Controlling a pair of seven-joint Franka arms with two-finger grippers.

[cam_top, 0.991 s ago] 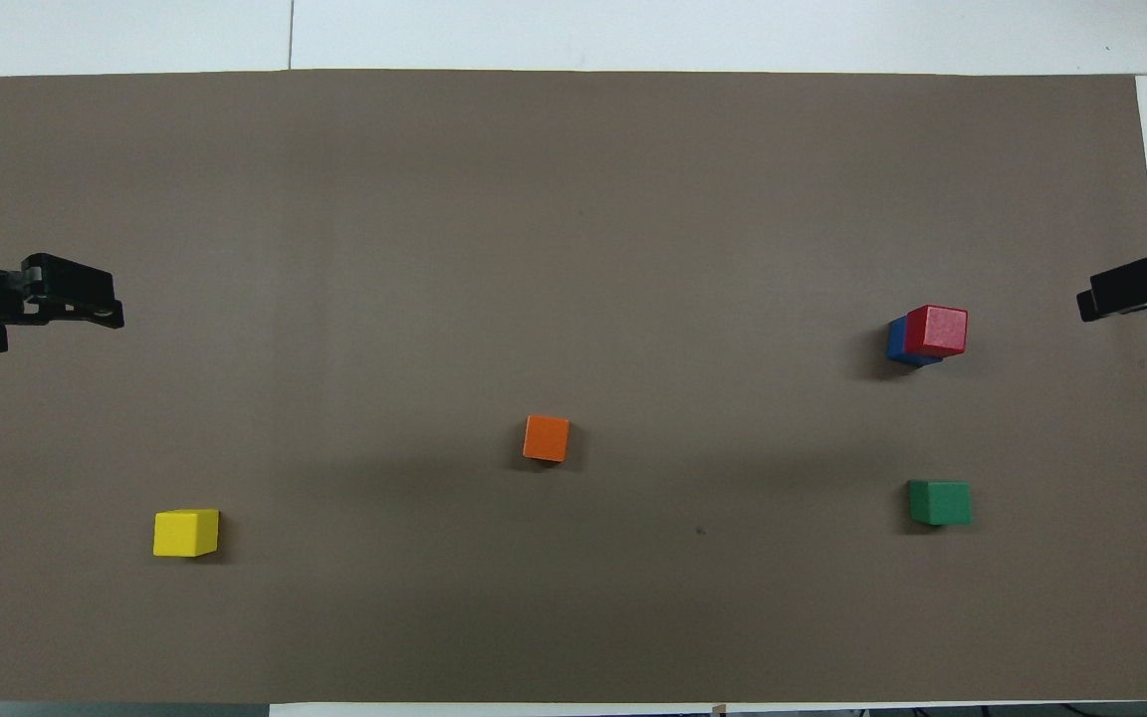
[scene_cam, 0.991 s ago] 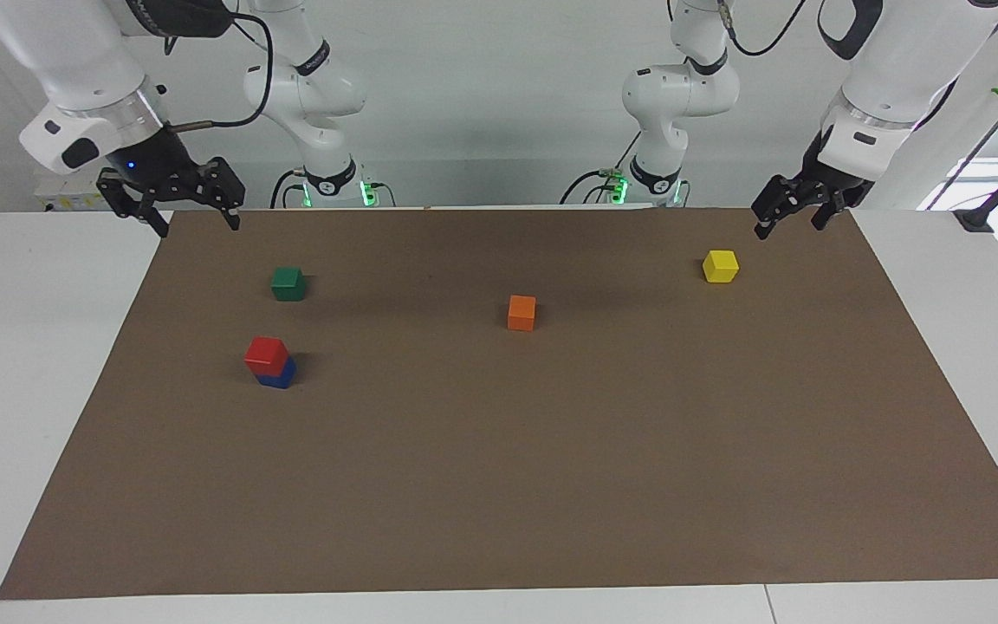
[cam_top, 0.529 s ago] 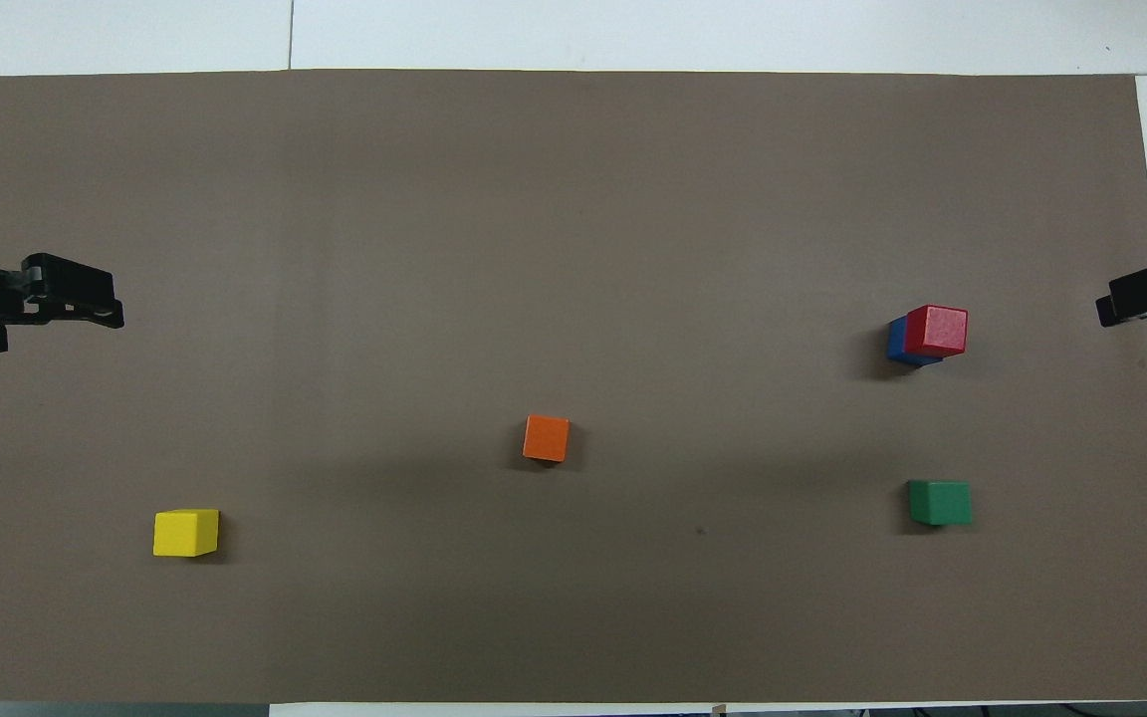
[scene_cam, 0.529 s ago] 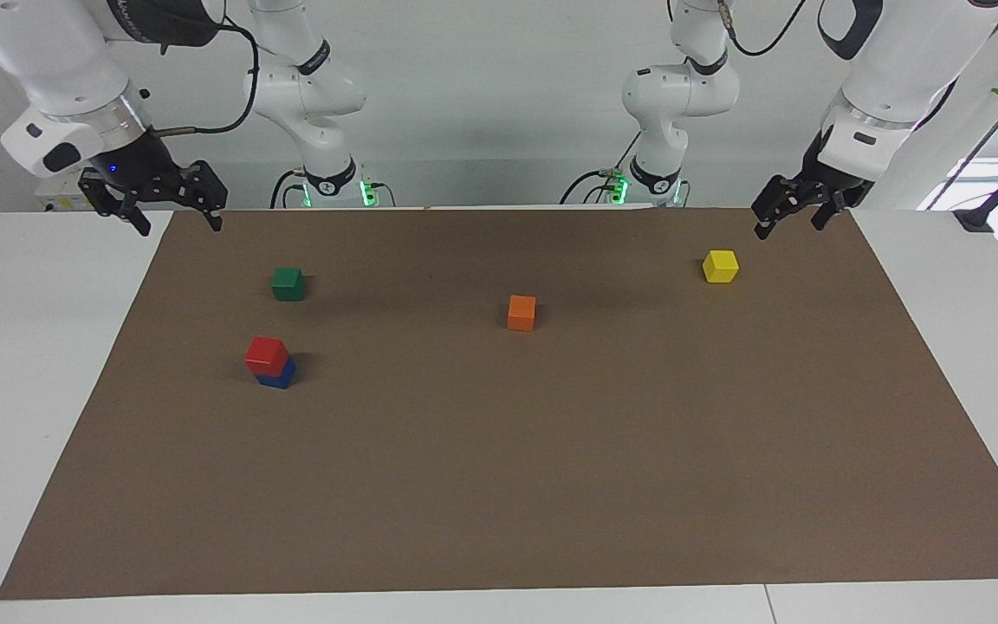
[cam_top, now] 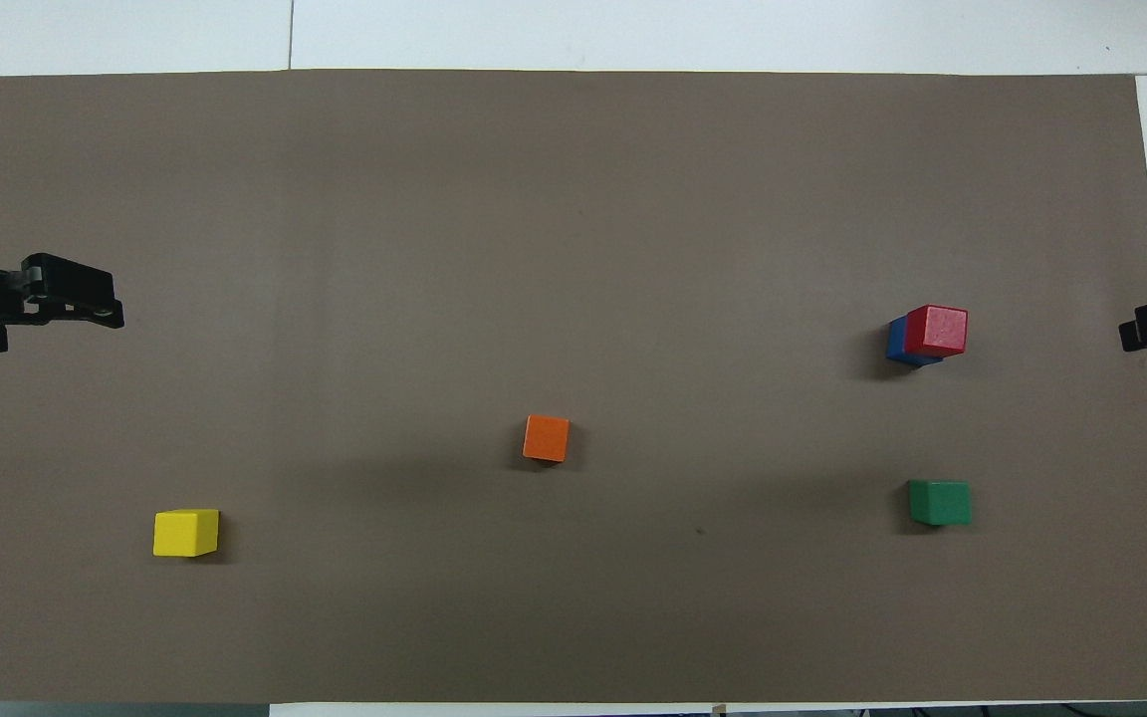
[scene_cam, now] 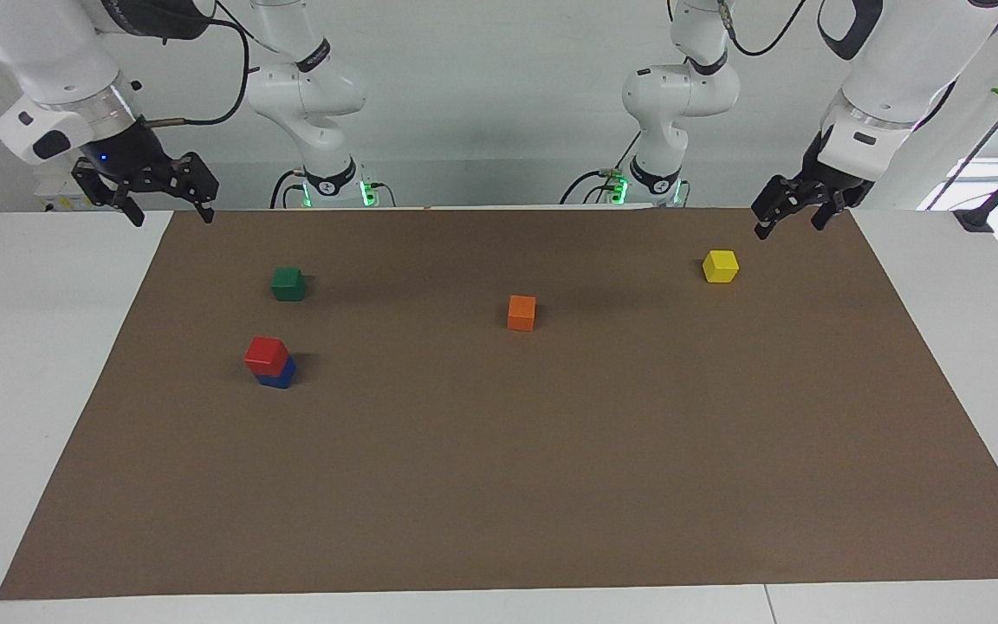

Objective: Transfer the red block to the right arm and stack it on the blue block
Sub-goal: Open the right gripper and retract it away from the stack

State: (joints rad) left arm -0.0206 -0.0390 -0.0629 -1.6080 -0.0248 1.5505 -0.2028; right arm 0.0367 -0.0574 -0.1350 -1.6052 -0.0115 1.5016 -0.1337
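White jointed arms [scene_cam: 48, 52], black cables, black claws [scene_cam: 165, 208]

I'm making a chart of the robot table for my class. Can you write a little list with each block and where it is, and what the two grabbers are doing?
red block: stacked on the blue block, sitting a bit off-centre
blue block: on the brown mat, toward the right arm's end
green block: nearer to the robots than the stack
orange block: mid-mat
yellow block: toward the left arm's end
right gripper: open, empty, raised at the middle of the mat's right edge
left gripper: open, empty, raised near the yellow block
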